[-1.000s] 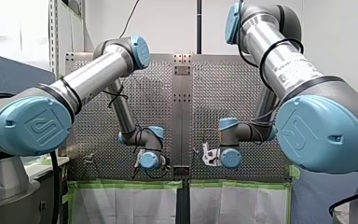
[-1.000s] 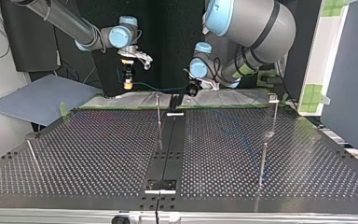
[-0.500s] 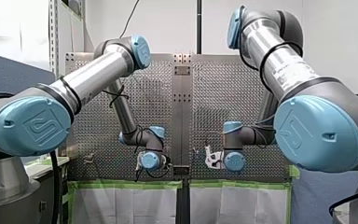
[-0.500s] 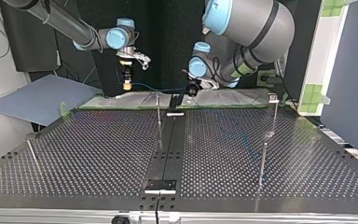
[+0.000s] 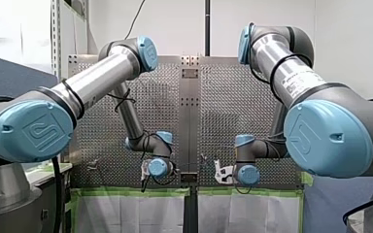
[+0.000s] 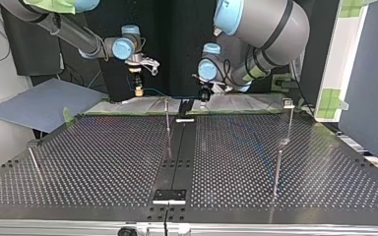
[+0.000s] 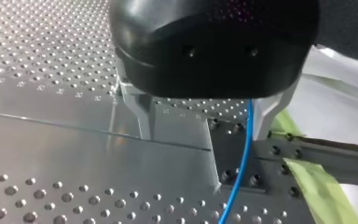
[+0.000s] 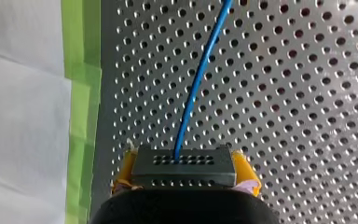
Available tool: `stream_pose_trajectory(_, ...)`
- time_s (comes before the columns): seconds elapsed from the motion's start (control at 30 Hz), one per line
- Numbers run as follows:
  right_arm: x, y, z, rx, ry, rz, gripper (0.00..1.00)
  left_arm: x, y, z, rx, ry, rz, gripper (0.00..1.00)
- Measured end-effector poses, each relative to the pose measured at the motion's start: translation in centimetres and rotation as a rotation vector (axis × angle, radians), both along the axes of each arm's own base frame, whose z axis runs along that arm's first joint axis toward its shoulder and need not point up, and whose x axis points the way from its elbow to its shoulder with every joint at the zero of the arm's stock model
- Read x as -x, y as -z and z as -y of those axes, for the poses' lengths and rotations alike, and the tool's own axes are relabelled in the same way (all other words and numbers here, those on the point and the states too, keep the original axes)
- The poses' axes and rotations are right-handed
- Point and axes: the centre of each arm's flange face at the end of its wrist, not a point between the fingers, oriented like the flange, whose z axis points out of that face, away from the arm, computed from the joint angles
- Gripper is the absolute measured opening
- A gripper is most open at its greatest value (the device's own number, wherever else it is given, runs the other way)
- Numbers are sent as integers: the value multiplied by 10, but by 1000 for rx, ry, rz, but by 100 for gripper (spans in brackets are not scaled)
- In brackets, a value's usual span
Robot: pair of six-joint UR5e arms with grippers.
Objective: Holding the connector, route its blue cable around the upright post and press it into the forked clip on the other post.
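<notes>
A grey connector (image 8: 183,165) sits between the yellow pads (image 8: 244,170) of my right gripper (image 8: 184,173), which is shut on it. Its blue cable (image 8: 196,81) runs ahead over the perforated table. In the top view my right gripper (image 6: 139,91) hangs at the far edge, and the cable (image 6: 172,94) stretches across to my left gripper (image 6: 204,96). My left gripper (image 7: 203,121) is open; the cable (image 7: 242,163) passes loosely between its metal fingers (image 7: 140,109). A thin upright post (image 6: 167,115) stands just in front of them. The post with the forked clip (image 6: 289,105) stands at the far right.
Two more thin posts stand nearer the camera in the top view, one at the right (image 6: 277,172) and one leaning at the left (image 6: 33,162). A dark centre strip (image 6: 177,157) divides the table. Green tape (image 8: 81,102) and white sheeting line the edge beside my right gripper.
My right gripper has sunk lower and shifted toward the middle with the connector. My left gripper has dropped slightly. The cable still spans between them.
</notes>
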Motion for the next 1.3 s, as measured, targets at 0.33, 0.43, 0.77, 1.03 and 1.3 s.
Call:
stream_pose_trajectory(0.33,-6,1,-2,-11,-77,14,13,4,-1,8,96,-22,2,100)
stream_pose_trajectory(0.43,-7,2,-2,-14,-87,15,13,7,-1,12,114,-13,-1,100)
stream_pose_trajectory(0.77,-7,3,-4,-24,-92,11,13,16,0,25,161,54,-36,100)
stream_pose_trajectory(1.03,-11,3,-6,-18,-104,13,15,26,0,38,163,76,-36,100)
stream_pose_trajectory(1.3,-18,2,-9,-14,-156,24,15,32,-1,43,156,54,-27,100)
